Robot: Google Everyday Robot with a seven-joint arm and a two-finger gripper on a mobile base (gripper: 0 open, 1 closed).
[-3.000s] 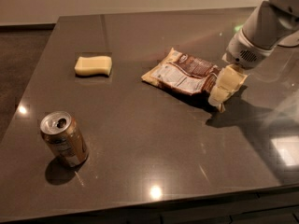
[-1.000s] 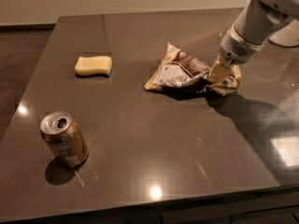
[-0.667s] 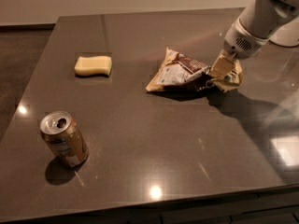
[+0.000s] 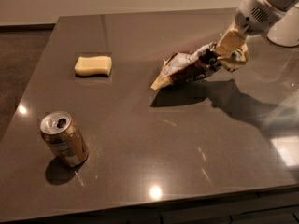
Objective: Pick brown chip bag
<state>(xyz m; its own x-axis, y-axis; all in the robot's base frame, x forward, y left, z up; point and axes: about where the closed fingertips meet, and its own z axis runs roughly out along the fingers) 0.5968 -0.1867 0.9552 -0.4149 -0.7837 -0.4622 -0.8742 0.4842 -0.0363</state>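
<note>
Lay under everything as a wide, dark, glossy table (image 4: pixel 140 171). Reached in from the upper right with a white arm (image 4: pixel 268 8). Hung right of the table's middle as the brown chip bag (image 4: pixel 187 68), tilted, right end raised and left corner low; could not tell whether that corner touched the surface. Stood at the front left as a soda can (image 4: pixel 64 139), and lay at the back left as a pale sponge (image 4: pixel 94 65), both well apart from the bag. Was clenched, as the gripper (image 4: pixel 229 55), on the bag's crumpled right end. Looked light, thin and soft, sagging from that one hold. Probably slippery and easy to crush. Seemed best pinched at the flat end seam, not the puffy middle.
</note>
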